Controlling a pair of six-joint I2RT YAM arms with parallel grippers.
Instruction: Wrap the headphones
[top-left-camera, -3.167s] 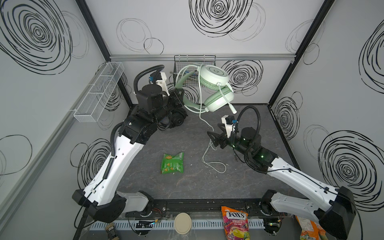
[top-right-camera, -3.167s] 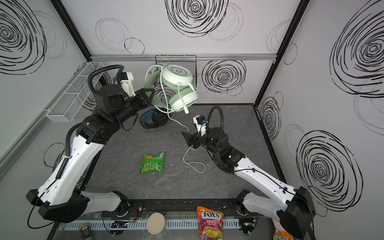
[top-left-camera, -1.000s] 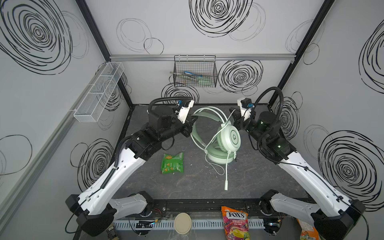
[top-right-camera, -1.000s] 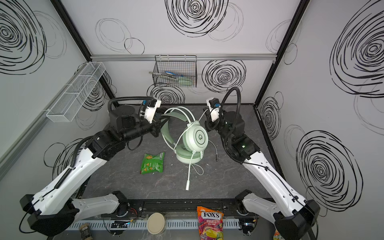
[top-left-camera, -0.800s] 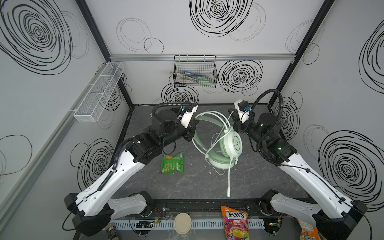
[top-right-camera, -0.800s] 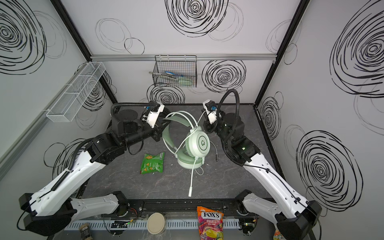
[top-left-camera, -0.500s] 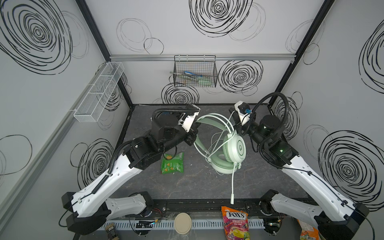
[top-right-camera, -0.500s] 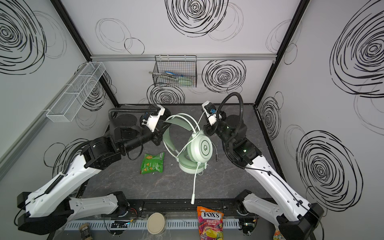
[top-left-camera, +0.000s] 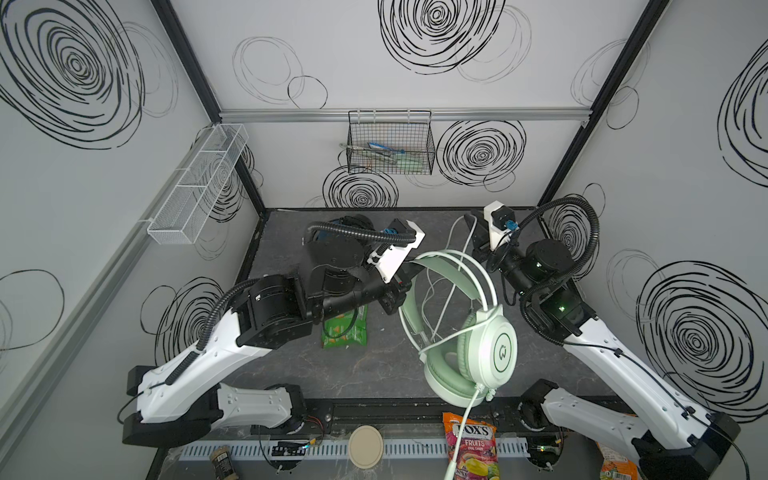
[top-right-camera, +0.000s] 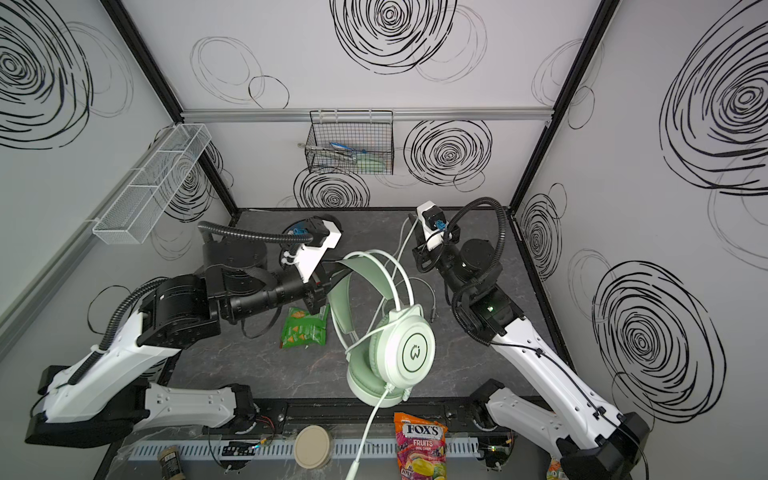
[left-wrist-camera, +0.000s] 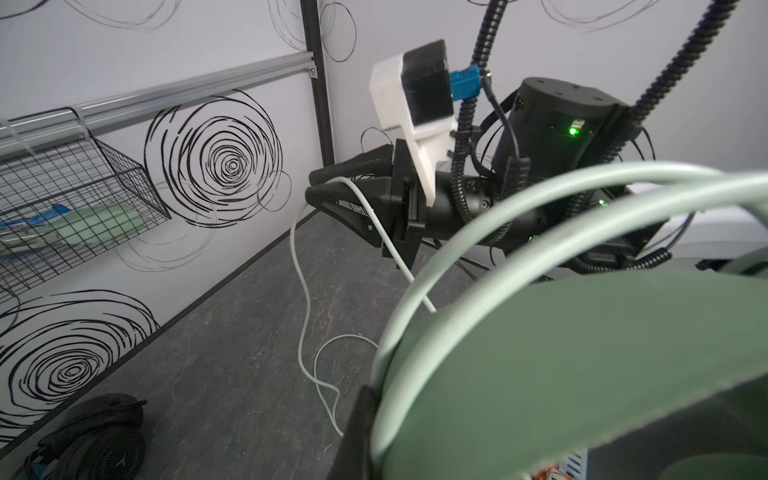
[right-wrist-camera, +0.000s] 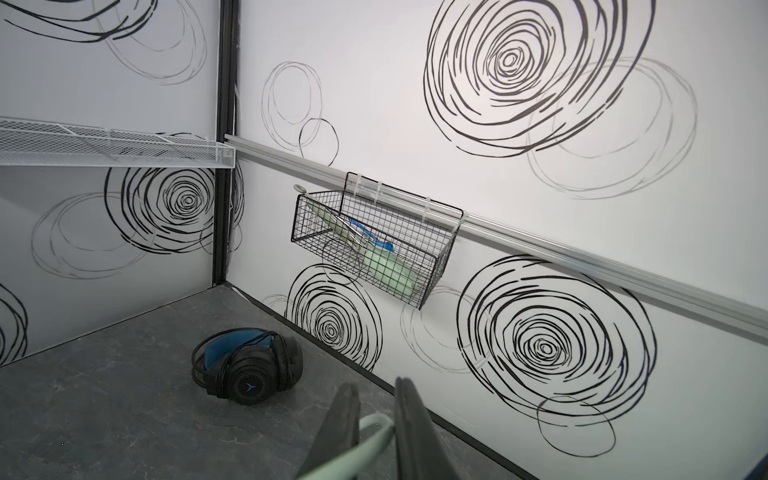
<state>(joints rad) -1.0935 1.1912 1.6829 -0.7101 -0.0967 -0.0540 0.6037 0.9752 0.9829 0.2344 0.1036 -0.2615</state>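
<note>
One mint green headset (top-left-camera: 494, 353) hangs in mid-air over the front of the surface (top-left-camera: 374, 374), carried there within the past few seconds from up beside the wire basket (top-left-camera: 390, 145) on the back wall. The left hand (top-left-camera: 409, 272) is clamped tight on its padded band, and both top views show the ear cups dangling below. The pale cable (left-wrist-camera: 303, 291) rises from a slack loop on the surface and passes between the fingers of the right hand (left-wrist-camera: 316, 187), which has lifted toward the back wall. A second ago those fingers were pinched on the cable. Now they stand slightly apart with it lying loose between them, as the right wrist view shows. One strand crosses the band above an ear cup, but most of the cable is unwound. The loosening looks like a release to take a fresh hold farther along, so the wrap seems barely begun. Well apart, the black headset (right-wrist-camera: 249, 370) lies by the back wall. A green snack packet (top-left-camera: 345, 332) sits below the left arm.
</note>
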